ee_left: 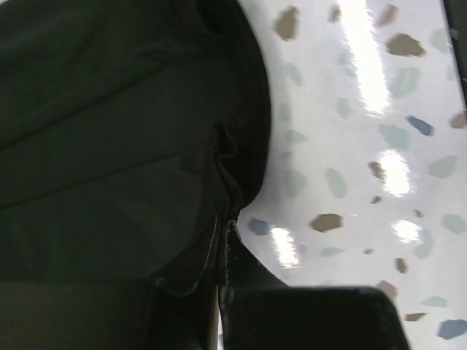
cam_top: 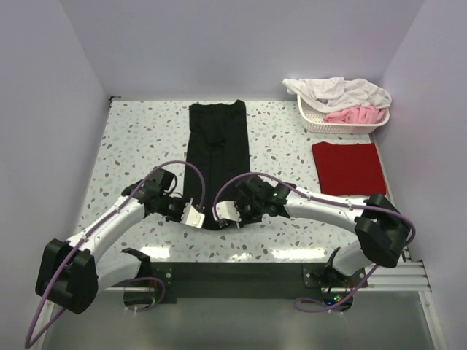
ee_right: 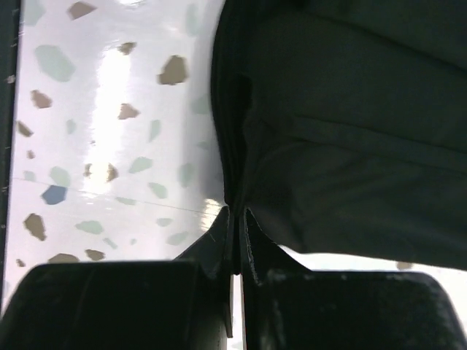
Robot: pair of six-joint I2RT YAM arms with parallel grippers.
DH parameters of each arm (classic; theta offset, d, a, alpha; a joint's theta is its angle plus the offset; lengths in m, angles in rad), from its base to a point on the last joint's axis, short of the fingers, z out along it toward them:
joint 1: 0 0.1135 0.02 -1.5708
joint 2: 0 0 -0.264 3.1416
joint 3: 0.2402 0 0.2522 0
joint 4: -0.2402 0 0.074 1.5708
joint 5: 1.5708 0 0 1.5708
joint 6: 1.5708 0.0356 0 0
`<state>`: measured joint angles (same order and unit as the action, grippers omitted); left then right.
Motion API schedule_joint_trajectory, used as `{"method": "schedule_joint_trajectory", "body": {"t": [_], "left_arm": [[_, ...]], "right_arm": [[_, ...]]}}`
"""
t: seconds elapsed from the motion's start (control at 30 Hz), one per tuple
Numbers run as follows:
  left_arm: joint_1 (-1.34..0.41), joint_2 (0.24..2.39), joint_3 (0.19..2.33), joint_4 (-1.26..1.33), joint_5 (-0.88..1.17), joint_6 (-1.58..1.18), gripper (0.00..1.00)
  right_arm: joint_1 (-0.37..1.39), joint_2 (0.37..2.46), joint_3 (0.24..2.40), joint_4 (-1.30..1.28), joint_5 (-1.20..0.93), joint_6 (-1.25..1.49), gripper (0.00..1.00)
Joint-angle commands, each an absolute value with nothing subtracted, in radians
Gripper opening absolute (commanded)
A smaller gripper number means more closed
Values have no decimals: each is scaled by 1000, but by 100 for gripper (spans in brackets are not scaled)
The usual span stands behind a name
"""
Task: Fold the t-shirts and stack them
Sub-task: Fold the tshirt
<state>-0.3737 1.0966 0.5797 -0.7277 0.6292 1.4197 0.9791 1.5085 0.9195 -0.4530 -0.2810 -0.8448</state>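
Pale lilac walls point(cam_top: 219, 44) close in a speckled white table point(cam_top: 131, 138), and down its middle I see the black shirt point(cam_top: 217, 146) lying as a long narrow strip, its sides folded in, running from the far edge toward the arm bases. I take that shirt as my landmark. At its near end, on the left corner of the hem, the left claw point(cam_top: 191, 215) is clenched on the cloth; my left wrist camera shows both fingers pressed together with a pinch of dark fabric between them and bare table to one side. At the right corner of the same hem the right claw point(cam_top: 228, 211) is clenched too, and its wrist camera shows the fingers nipping the shirt's edge where it meets the table. The two claws sit close together, almost side by side across the hem. Well to the right of the black shirt, the red shirt point(cam_top: 349, 166) lies flat as a neat folded rectangle. Beyond it, to the far right of the black shirt, a white basket point(cam_top: 343, 125) holds a rumpled white cloth point(cam_top: 336, 91) and a pink cloth point(cam_top: 355, 114).
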Motion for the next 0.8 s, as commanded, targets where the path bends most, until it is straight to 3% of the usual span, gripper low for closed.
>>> {"method": "schedule_joint_trajectory", "body": {"t": [0.0,0.77], "left_arm": [[-376,1135,699,-691,693,1329,0],[-180,1744,1205,-411,673,1196,0]], "right_arm": [[925,1485,1000,-454,-317,-837,0],[594,1939,1494,-422,-373,-956,0]]}}
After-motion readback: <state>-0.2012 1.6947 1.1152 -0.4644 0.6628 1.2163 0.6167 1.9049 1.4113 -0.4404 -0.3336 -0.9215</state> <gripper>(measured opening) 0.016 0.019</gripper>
